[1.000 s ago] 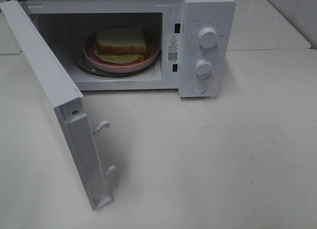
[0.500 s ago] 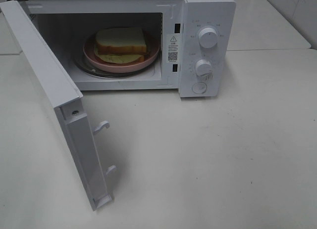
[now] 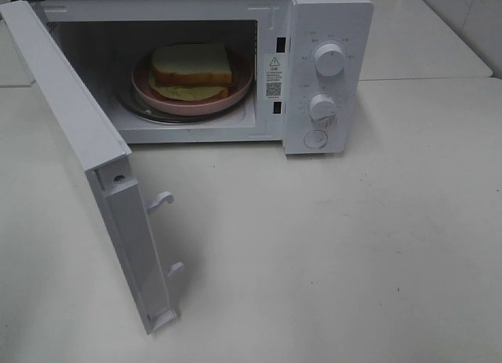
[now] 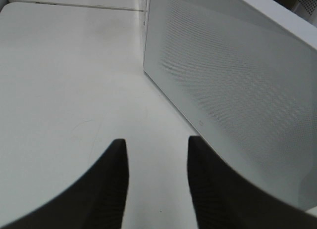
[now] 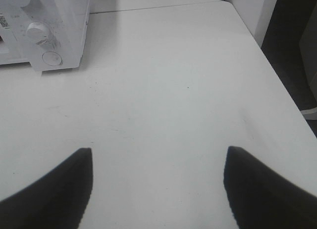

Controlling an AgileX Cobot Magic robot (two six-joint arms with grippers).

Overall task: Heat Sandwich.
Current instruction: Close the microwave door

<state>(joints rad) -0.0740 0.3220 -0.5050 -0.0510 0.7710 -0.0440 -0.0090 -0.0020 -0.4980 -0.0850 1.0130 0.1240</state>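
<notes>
While neither arm shows in the high view, each wrist camera lists its own tool.

Item one: left gripper (image 4: 157, 140), fingers set narrowly apart with nothing between them, hovering over the bare table (image 4: 64, 90). Just ahead and to one side stands the outer face of the microwave door (image 4: 233, 75). The gripper is placed, by judgement, to push that door closed.

Item two: right gripper (image 5: 158, 149), jaws wide and empty, over the table. Well ahead of it is the microwave (image 5: 54, 26), its dial (image 5: 37, 31) a likely later target.

Item three: sandwich (image 3: 192, 69), on its pink plate (image 3: 235, 94), inside the open cavity, beyond the door from the left gripper. Loaded, not yet heated.
</notes>
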